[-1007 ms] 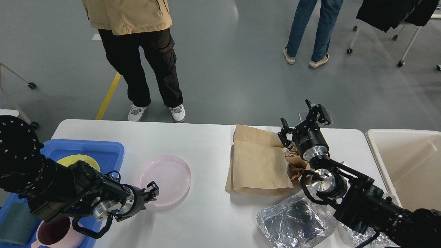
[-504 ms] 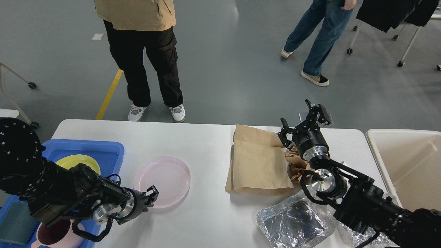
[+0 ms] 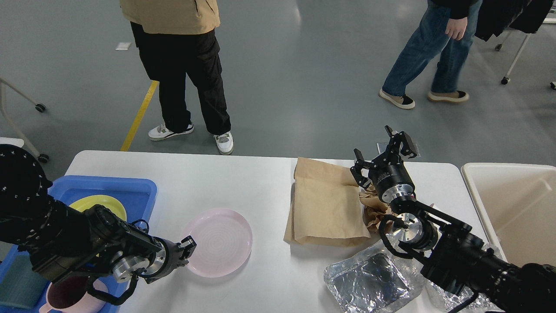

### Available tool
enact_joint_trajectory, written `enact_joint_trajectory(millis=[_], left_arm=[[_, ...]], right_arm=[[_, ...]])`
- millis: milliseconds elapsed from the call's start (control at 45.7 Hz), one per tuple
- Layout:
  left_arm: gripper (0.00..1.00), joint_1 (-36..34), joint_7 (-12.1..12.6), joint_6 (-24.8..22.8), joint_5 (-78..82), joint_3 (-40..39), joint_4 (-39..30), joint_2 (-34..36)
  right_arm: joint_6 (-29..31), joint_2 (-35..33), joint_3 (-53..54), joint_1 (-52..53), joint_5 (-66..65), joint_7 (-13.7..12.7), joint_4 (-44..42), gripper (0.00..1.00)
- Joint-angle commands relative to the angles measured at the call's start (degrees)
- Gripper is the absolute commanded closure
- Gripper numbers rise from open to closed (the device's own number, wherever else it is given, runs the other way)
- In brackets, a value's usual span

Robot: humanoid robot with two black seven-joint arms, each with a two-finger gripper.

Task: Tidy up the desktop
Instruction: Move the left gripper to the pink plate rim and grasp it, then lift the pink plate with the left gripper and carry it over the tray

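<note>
From my head camera, the large white rectangular desktop (image 3: 260,182) with rounded corners fills the lower view, its far edge facing a grey floor where two people stand.

My left gripper (image 3: 187,245) sits low at the near left, its tip at the left rim of a round pale pink plastic plate (image 3: 219,241) that lies flat on the white surface. The fingers are seen dark and nearly end-on, so I cannot tell how far apart they stand or whether they have hold of the rim.

To the left, a blue plastic tray (image 3: 130,191) rests on the table's left end, holding a yellow round plate (image 3: 97,203); a pink mug (image 3: 71,298) with a dark inside shows under my left arm.

My right gripper (image 3: 382,154) is raised over the far right of the table, fingers spread wide with nothing between them. Just beside it lies a flat brown paper bag (image 3: 325,208), with crumpled brown paper (image 3: 373,208) touching its right edge. A crinkled sheet of silver foil (image 3: 369,278) lies at the near edge. A cream-coloured rectangular bin (image 3: 512,204) stands just past the table's right end.
</note>
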Motion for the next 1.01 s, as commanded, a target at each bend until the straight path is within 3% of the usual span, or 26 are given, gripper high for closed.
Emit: enact_joint_trajectory(millis=[0, 219, 328, 416, 460, 679, 832, 985], left_arm=[[1.00, -3.07, 0.12, -0.18, 0.32, 0.45, -2.82, 1.90], [1.00, -12.65, 1.35, -0.71, 0.58, 1.68, -9.33, 6.64], [1.00, -19.85, 6.35, -3.16, 0.58, 4.93, -11.79, 8.32], [1.00, -24.95, 10.75, -9.04, 0.58, 8.62, -11.97, 8.67], [1.00, -27.67, 11.72, -12.56, 0.58, 10.55, -11.71, 9.11], [1.00, -36.91, 12.08, -24.34, 0.85, 16.53, -10.12, 14.03], [1.00, -40.87, 11.99, -27.25, 1.46, 19.70, -9.86, 14.56], [1.00, -38.68, 11.55, -27.43, 1.64, 19.88, -9.51, 14.73]], right_arm=[[-0.01, 0.00, 0.00, 0.00, 0.00, 0.02, 0.04, 0.00], [-0.01, 0.00, 0.00, 0.00, 0.00, -0.07, 0.04, 0.00], [-0.01, 0.00, 0.00, 0.00, 0.00, 0.02, 0.04, 0.00], [0.08, 0.00, 0.00, 0.00, 0.00, -0.07, 0.04, 0.00], [-0.01, 0.00, 0.00, 0.00, 0.00, 0.02, 0.04, 0.00], [-0.01, 0.00, 0.00, 0.00, 0.00, 0.02, 0.04, 0.00], [-0.01, 0.00, 0.00, 0.00, 0.00, 0.02, 0.04, 0.00], [-0.01, 0.00, 0.00, 0.00, 0.00, 0.02, 0.04, 0.00]])
